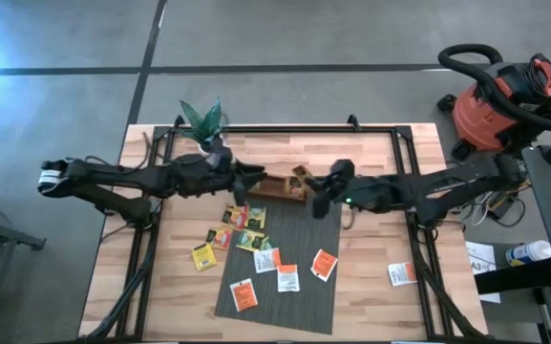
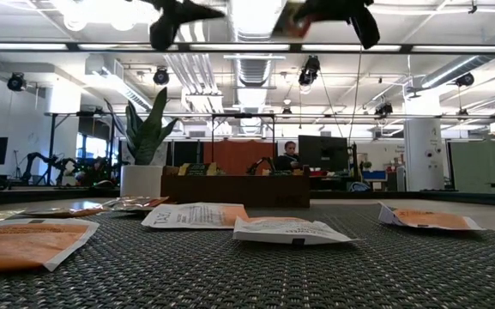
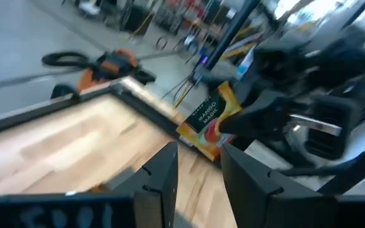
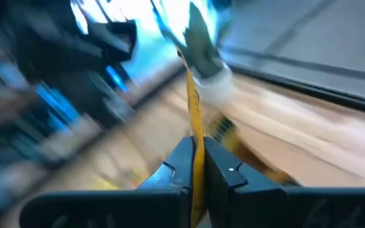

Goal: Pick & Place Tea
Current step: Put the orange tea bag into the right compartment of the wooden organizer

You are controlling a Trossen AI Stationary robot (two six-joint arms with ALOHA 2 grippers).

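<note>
Yellow and orange-white tea sachets [image 1: 288, 279] (some green) on a grey mat [image 1: 299, 311].

Lab: exposed ducts [image 2: 230, 73], shop vacuum [image 1: 499, 100].

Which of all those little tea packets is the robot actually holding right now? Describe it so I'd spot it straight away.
Start at the long wooden tray near the table's back edge, past the grey mat. Just above it, the right gripper pinches one yellow sachet, printed with the words Mango Magic. It alone hangs in the air, held edge-on between the fingers, while the other sachets lie on the mat and table or stand in the tray.
</note>
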